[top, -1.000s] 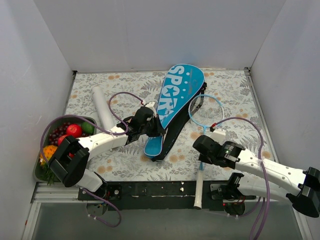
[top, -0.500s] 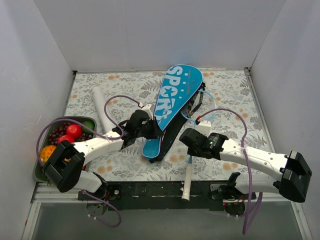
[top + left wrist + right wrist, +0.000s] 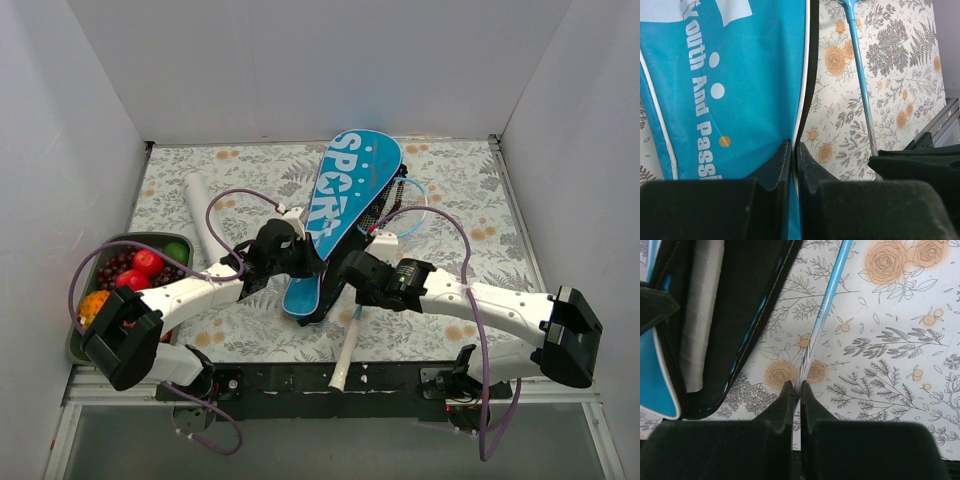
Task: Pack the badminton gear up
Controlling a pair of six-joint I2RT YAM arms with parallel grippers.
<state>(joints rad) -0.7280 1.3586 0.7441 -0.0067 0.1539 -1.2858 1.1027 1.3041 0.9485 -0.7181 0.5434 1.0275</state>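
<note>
Left end effector (image 3: 794,148) pinches the blue cover (image 3: 740,75); right end effector (image 3: 796,388) clamps a racket (image 3: 826,297) shaft

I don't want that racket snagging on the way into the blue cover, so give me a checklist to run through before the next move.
1. Left pincer shut on the cover upper flap: ok.
2. Right pincer shut on the racket shaft: ok.
3. Cover mouth held open, dark lining showing: ok.
4. Racket head fully inside cover: not ok, part sticks out beside the flap.
5. White tube clear of both arms: ok.
6. Shuttlecocks located: cannot tell, none visible.
</note>
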